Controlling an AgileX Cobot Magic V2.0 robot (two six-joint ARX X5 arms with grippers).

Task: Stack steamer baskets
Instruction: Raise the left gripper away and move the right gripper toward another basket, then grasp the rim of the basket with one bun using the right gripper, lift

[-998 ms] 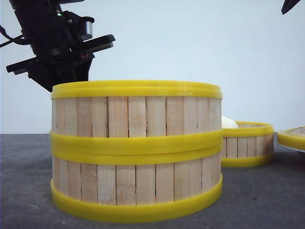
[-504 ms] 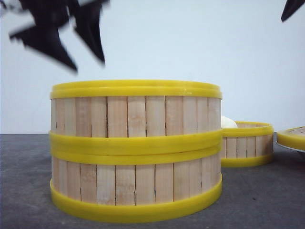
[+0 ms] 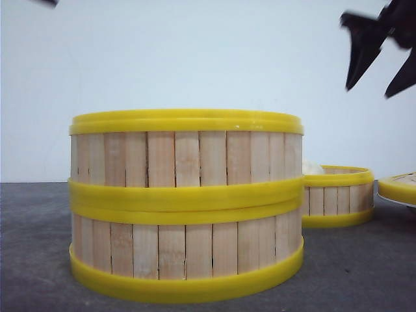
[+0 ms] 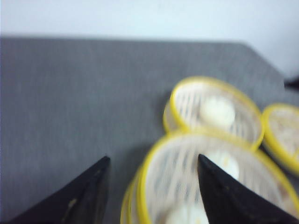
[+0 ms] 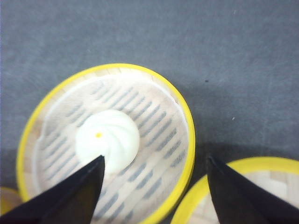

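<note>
Steamer baskets fill most of my front view: two of them sit stacked, the upper basket [image 3: 186,153] resting squarely on the lower basket [image 3: 186,250], their yellow rims meeting in a thick double band around the middle. The stack stands on the dark grey bench [image 3: 36,247], close to the front camera. Behind it and to the right, close by, the third basket [image 3: 338,195] sits alone on the bench, and a white steamed bun [image 5: 107,140] lies on its slatted floor, its top just peeking over the rim in the front view. At the far right edge, a flat yellow-rimmed lid [image 3: 398,188] shows only in part, just beside that single basket.

My right tool [image 3: 383,62] hangs high in the upper right of the front view, blurred, its two dark fingers spread wide with nothing between them. Its wrist camera looks straight down on the single basket, with the bun showing between the fingers.

My left tool [image 4: 152,186] is also spread wide and empty. Its blurred wrist view shows the top of the stack below the fingers, with pale buns inside the upper basket.
</note>
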